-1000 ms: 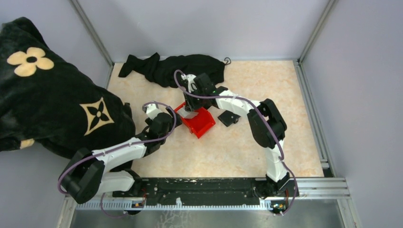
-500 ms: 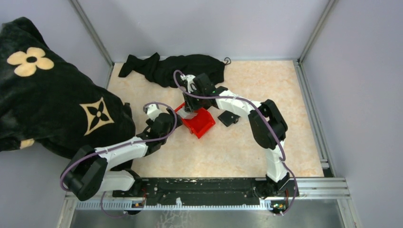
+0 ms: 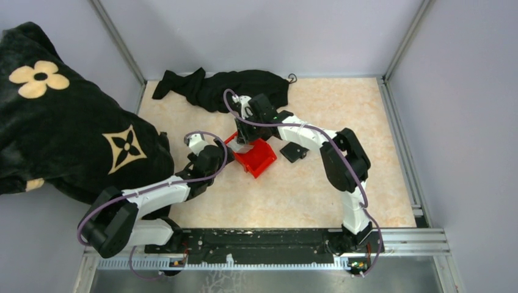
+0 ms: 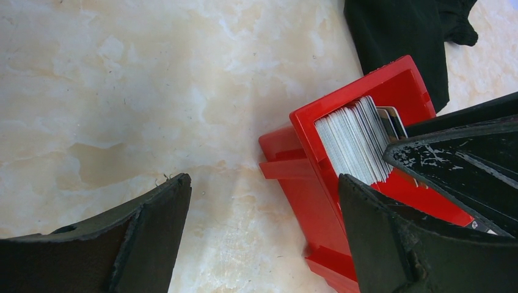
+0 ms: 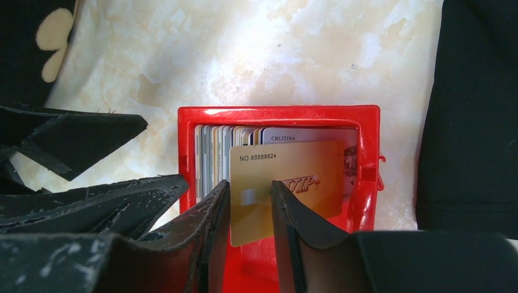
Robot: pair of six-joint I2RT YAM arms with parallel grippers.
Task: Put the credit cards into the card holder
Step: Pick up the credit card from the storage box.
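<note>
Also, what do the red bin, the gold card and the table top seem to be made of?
The red bin looks like glossy moulded plastic: highlights on its rim. The gold card seems thin plastic with a satin metallic finish and printed text. The table top shows beige marble veining; stone or printed laminate, I cannot tell.

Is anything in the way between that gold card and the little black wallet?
Only the wall of the red bin. The gold card stands in it at the right gripper; the wallet lies on bare table just beside it.
</note>
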